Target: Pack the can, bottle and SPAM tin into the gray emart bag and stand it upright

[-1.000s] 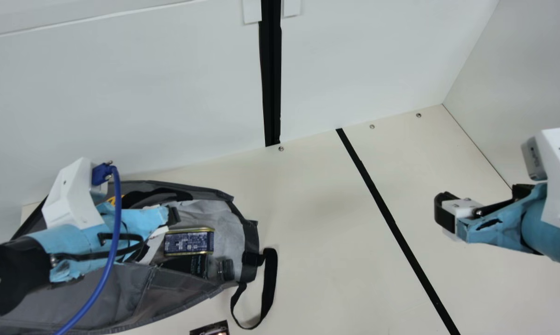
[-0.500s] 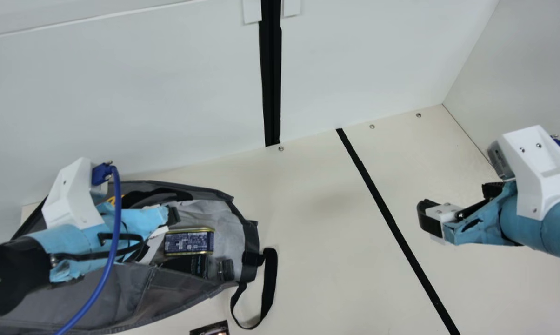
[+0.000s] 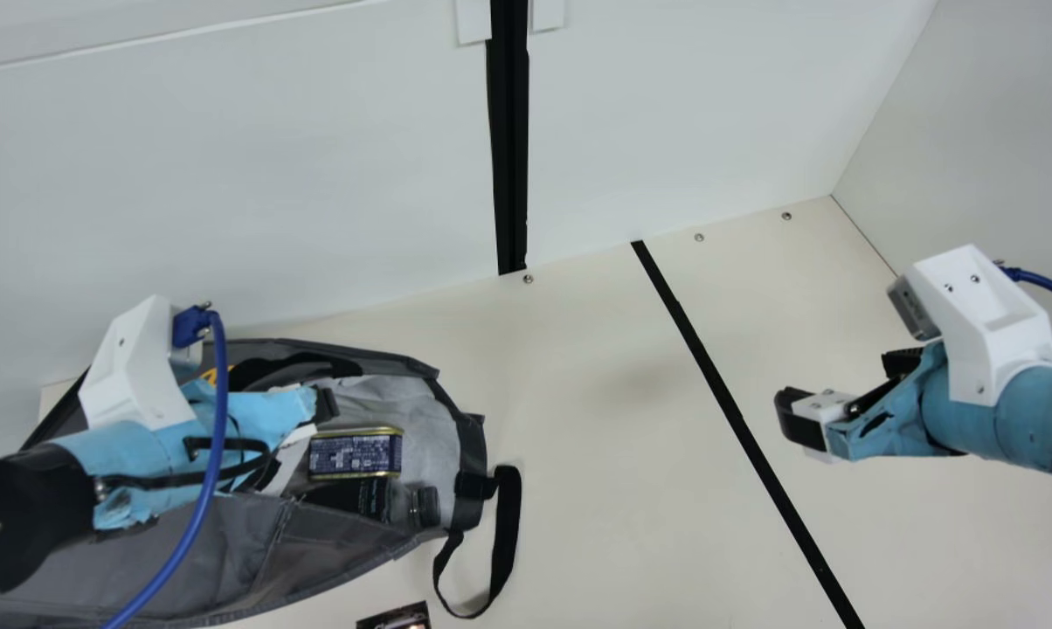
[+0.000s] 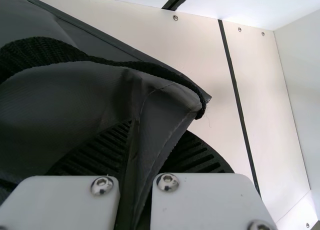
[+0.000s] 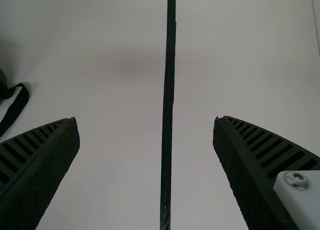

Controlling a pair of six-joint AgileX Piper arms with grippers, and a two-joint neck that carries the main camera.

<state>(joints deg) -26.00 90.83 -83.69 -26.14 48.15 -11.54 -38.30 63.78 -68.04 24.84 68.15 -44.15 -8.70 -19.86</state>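
Observation:
In the main view, my left gripper [image 3: 321, 406] is over the gray bag [image 3: 220, 546], which lies on its side with its mouth toward the right. The left wrist view has my left gripper [image 4: 135, 190] shut on a fold of the bag's gray fabric [image 4: 160, 105]. The SPAM tin [image 3: 355, 454] and the dark bottle [image 3: 369, 500] lie inside the bag, side by side at its mouth. My right gripper [image 3: 801, 419] hangs at the right, away from the bag; in the right wrist view that gripper [image 5: 146, 135] is open, nothing between its fingers.
A black strap loop [image 3: 504, 542] lies on the table [image 3: 605, 489] beside the bag's mouth. A small dark item [image 3: 397, 617] shows at the lower edge. Black tape [image 3: 744, 428] runs across the table; white walls [image 3: 255, 175] stand behind and at the right.
My right arm has moved left and further into the main view, quickly at first and less lately. The left arm, the bag and its contents have kept still.

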